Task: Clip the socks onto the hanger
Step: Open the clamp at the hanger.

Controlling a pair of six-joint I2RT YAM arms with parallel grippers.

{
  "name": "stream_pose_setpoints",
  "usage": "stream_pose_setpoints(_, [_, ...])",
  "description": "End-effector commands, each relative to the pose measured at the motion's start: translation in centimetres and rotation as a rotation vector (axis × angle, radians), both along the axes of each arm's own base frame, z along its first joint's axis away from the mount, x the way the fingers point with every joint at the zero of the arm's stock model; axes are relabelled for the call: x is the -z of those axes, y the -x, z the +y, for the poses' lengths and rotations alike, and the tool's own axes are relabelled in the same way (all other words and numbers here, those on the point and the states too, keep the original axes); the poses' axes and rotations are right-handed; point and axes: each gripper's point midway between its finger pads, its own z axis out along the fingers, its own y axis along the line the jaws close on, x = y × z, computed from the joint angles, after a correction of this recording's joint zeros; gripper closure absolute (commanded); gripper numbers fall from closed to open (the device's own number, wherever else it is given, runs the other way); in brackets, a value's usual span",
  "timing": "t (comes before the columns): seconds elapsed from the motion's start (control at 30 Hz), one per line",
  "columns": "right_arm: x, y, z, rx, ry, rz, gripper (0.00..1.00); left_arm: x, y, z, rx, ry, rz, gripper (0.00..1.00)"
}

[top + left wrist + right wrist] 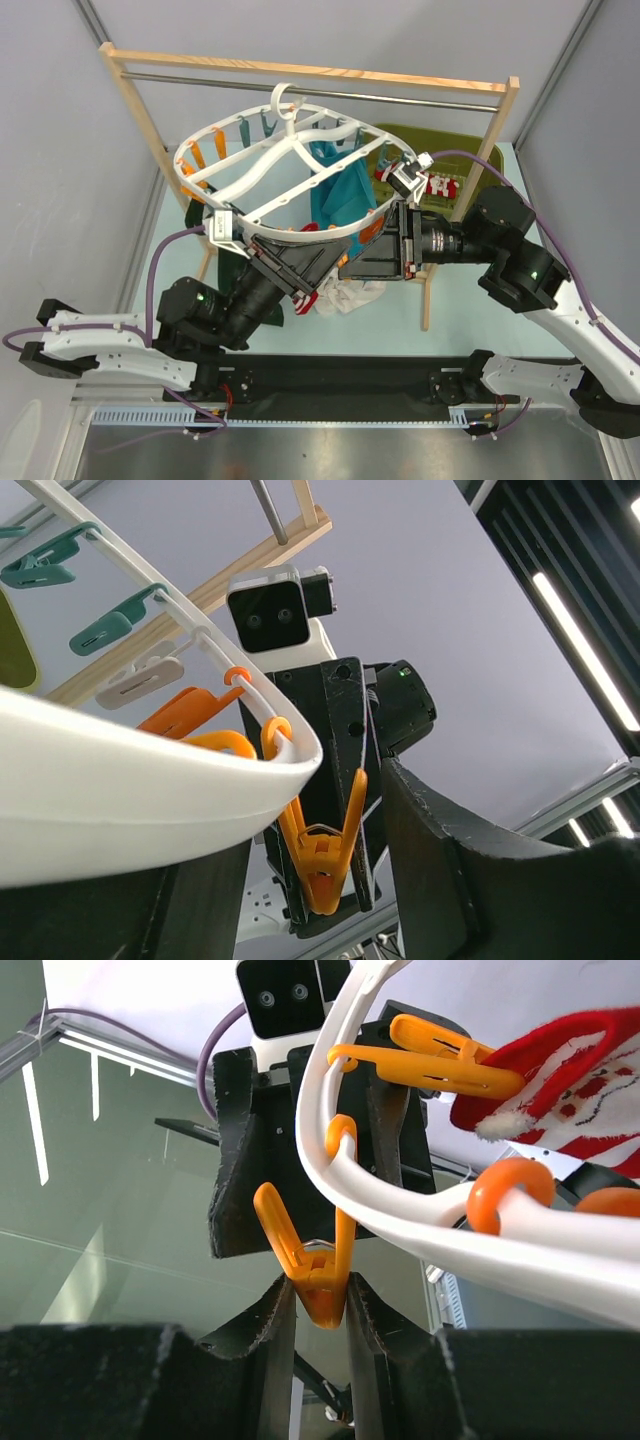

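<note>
Right claw [320, 1292] clenches an orange clip [325, 1307] under the hanger [390, 1225] rim, splaying it; left claw [310, 850] straddles that clip, jaws apart. One striped sock [590, 1060] hangs from a neighbouring clip [440, 1060].

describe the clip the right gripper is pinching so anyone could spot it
Find the round white hanger hooked on the wooden rack's rod, then its near rim. There an orange clip dangles from the rim, its lower end squeezed between the right gripper's black fingers; no other clip is gripped.
</note>
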Motion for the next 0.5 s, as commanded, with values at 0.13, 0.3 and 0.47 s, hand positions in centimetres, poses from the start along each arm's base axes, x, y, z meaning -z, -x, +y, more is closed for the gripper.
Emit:
stream_pose_setpoints(0.13, [0.32,0.65,-0.28,-0.041,0.008,0.022,1.0,-2.27,0.05,1.27,-0.006,0.07,-0.006,0.58])
stream_pose_setpoints(0.3, [0.35,0.57,-0.28,-0.037,0.011,0.018,0.92,-2.06,0.09,1.21,-0.002,0.057,-0.003,0.86])
stream_pose_setpoints(0.47, [0.71,-0.04,-0.45,0.001,0.03,0.01,0.57,-1.76,0.04,1.21,-0.003,0.043,0.001,1.0])
